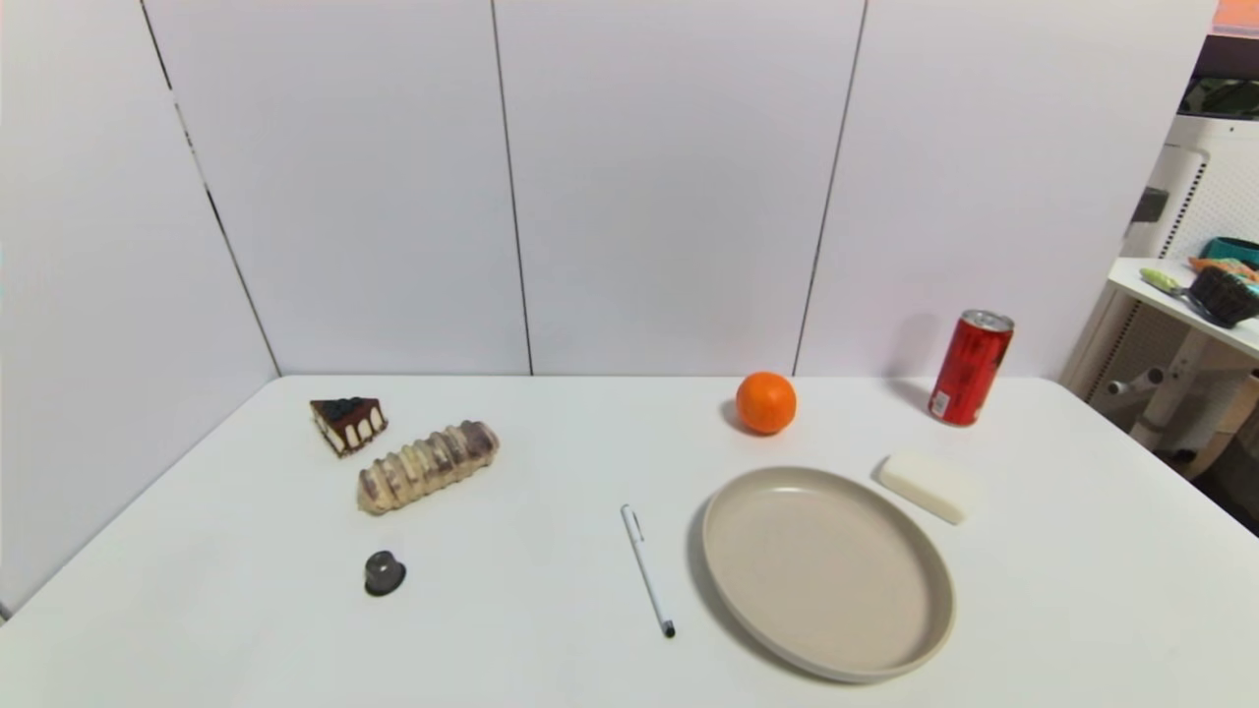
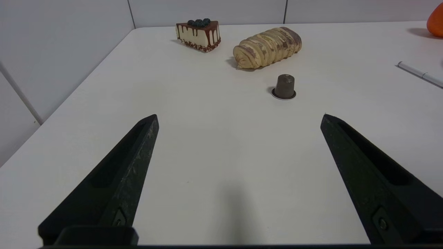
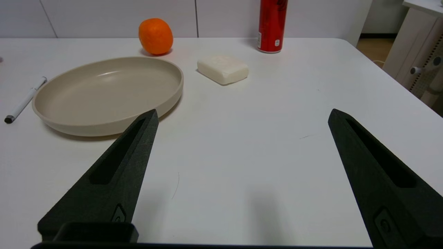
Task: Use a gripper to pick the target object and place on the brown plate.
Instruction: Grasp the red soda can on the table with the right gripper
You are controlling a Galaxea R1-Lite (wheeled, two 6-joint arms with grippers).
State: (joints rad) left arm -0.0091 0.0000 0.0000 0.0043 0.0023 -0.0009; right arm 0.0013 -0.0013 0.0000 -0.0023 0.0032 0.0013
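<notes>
Red can [image 1: 971, 367] upright behind brown plate [image 1: 920, 644], head view shows neither arm, wrist views show left gripper [image 2: 240, 119] and right gripper [image 3: 242, 116] jaws spread wide, empty

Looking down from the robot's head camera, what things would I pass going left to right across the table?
Chocolate-topped cake slice → small dark capsule → ridged beige bread roll → white pen → round orange fruit → beige round plate → red drink can.
</notes>
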